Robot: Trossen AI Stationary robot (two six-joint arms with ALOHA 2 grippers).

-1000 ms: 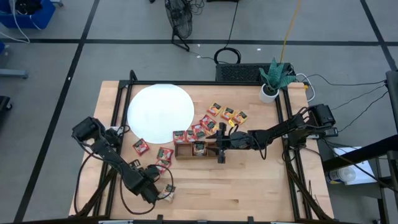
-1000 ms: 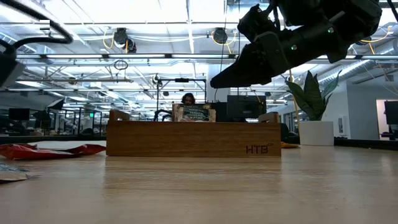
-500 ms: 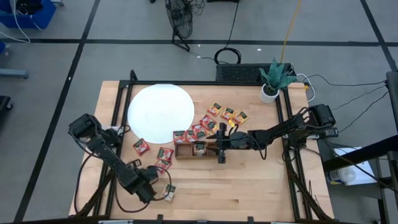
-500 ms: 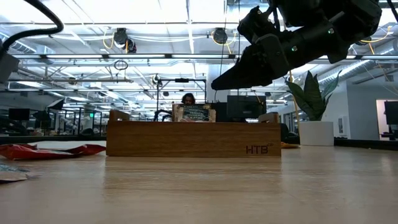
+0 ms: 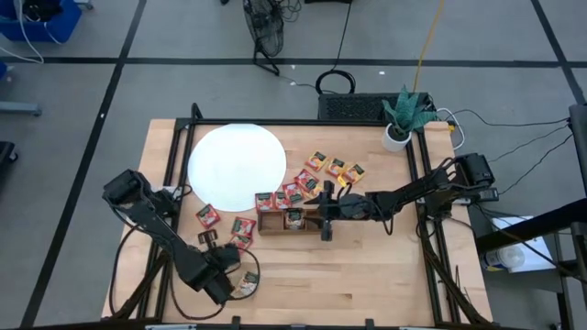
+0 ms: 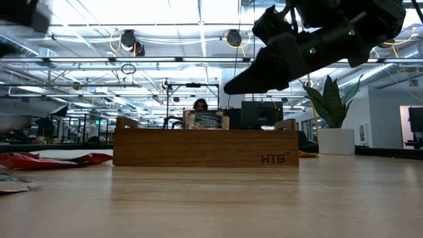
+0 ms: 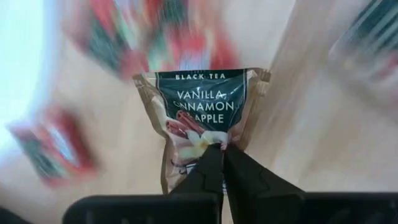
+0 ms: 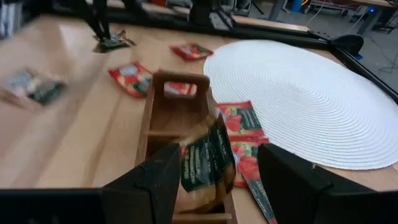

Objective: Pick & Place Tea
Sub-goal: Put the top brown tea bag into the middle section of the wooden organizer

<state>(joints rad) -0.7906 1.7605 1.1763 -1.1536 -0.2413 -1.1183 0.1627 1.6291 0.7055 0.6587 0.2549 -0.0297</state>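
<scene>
Down on the bench (image 5: 367, 275), the wooden tray (image 5: 292, 223) sits mid-table under the waiting right end effector (image 5: 327, 223), its fingers spread. Near the front-left edge, the left end effector (image 7: 222, 163) has pinched the tea sachet (image 7: 202, 118) across the middle of its lower part. So thin a bite could let it slip or swing loose once lifted.

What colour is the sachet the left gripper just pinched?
Pale tan sachet with a dark green label; left wrist view.
</scene>
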